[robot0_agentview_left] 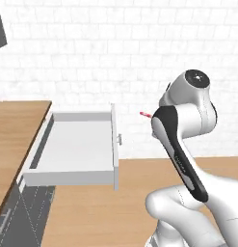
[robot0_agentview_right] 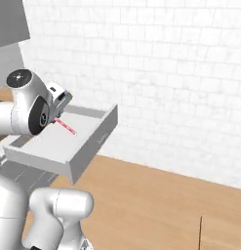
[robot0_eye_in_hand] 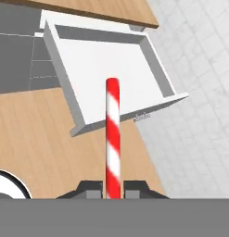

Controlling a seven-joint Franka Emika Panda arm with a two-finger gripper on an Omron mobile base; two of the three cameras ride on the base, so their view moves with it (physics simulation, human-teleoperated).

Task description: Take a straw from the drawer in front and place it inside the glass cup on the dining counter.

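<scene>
Hand view: gripper (robot0_eye_in_hand: 113, 190) clamped on straw (robot0_eye_in_hand: 112, 139), straw pointing to 12 o'clock over open drawer (robot0_eye_in_hand: 69, 99) | left base view: straw (robot0_agentview_left: 145, 115) tip poking out at 9 o'clock of wrist, right of drawer (robot0_agentview_left: 72, 178) | right base view: straw (robot0_agentview_right: 67, 127) slanting toward 4 o'clock above drawer (robot0_agentview_right: 92, 141)

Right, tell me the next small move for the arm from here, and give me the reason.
Probably carry the straw clear of the drawer and turn toward the dining counter. The gripper is shut on the straw's lower end, the straw stands out between the fingertips, and in the hand view it is lifted well above the open drawer, whose inside looks bare. The cup isn't in sight, so I can't judge the direction.
</scene>
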